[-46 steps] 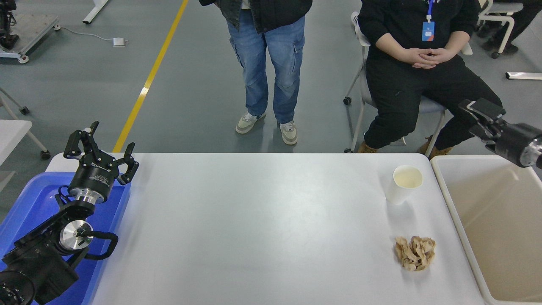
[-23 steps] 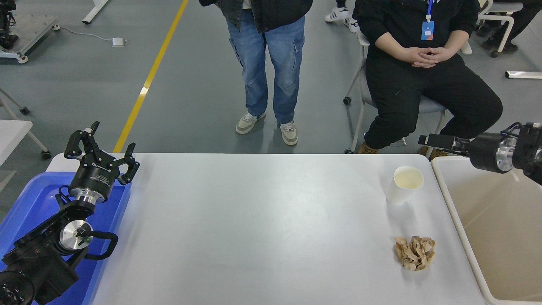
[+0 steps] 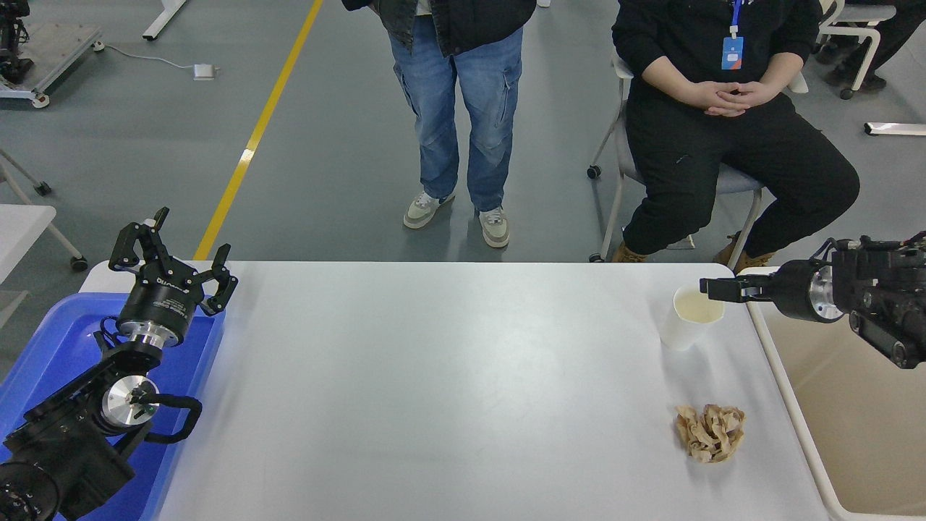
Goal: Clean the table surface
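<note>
The white table surface (image 3: 434,376) fills the middle of the head view. A white paper cup (image 3: 686,325) stands upright near its far right corner. A crumpled wad of brown paper (image 3: 710,433) lies nearer to me on the right side. My right gripper (image 3: 707,289) comes in from the right edge, points left and hangs just over the cup's right rim; it is seen side-on. My left gripper (image 3: 173,253) is parked at the lower left, open and empty.
A beige bin (image 3: 861,405) stands against the table's right edge, under my right arm. A blue tray (image 3: 51,347) sits at the left under my left arm. One person stands and another sits on a chair beyond the far edge.
My right gripper has swung down and left from above the beige bin's far corner to the cup's rim. The cup, the paper wad and my left arm have not moved.
</note>
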